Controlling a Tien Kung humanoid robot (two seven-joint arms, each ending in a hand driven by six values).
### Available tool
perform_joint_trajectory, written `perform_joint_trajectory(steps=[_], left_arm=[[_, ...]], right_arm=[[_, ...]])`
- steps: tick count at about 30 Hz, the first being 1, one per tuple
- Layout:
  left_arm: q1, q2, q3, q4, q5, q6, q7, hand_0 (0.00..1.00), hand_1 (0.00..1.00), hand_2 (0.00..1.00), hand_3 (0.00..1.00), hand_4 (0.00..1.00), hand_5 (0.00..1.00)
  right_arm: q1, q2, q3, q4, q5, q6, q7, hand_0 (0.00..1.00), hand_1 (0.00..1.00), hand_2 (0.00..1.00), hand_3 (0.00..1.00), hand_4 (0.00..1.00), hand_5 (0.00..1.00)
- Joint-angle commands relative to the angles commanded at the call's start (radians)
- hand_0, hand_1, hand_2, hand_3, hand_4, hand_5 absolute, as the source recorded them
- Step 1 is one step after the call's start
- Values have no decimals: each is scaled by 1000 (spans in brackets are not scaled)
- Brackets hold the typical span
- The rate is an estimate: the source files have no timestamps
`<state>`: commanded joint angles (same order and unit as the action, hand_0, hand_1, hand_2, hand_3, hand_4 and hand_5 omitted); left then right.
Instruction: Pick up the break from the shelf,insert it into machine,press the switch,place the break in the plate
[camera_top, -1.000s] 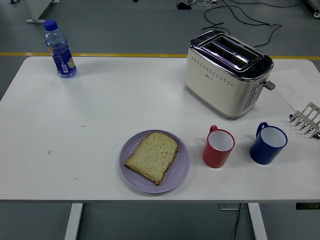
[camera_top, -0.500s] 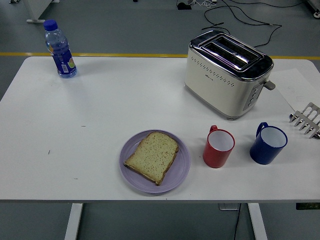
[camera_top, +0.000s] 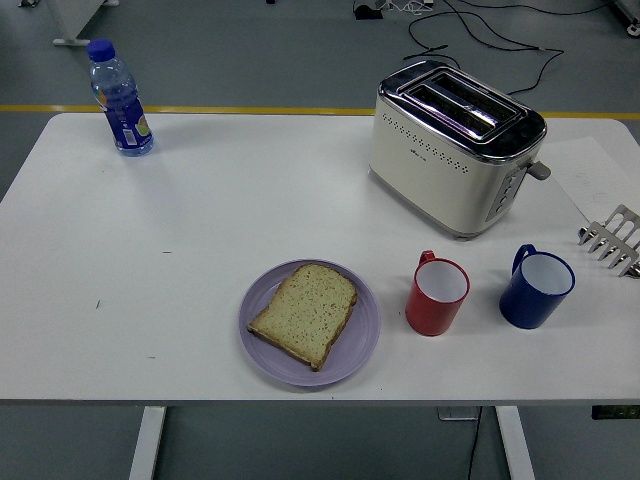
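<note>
On the white table (camera_top: 200, 230), seen from the head camera, a slice of bread (camera_top: 305, 312) lies flat on a lilac plate (camera_top: 362, 345) near the front edge, a little left of centre. No robot hand or fingers come into this view, so how open they are cannot be told, and nothing is touching the bread. Behind and to the right stands a cream toaster (camera_top: 450, 150) with both chrome slots empty. A red mug (camera_top: 437, 294) sits just right of the plate, a blue mug (camera_top: 535, 287) beyond it. At the right edge pokes a metal rack (camera_top: 612, 240). A water bottle (camera_top: 119, 98) stands far left.
</note>
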<state>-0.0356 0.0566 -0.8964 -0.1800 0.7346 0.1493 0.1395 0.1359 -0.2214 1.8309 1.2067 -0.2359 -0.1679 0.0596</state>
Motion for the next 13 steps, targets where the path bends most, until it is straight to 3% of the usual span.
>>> perform_joint_trajectory(steps=[13], left_arm=[[0, 0, -8, 0, 11, 0, 2, 683, 617, 674, 695, 436, 998]], right_arm=[[-2, 1, 3, -1, 1, -4, 2, 755, 693, 732, 639, 436, 257]])
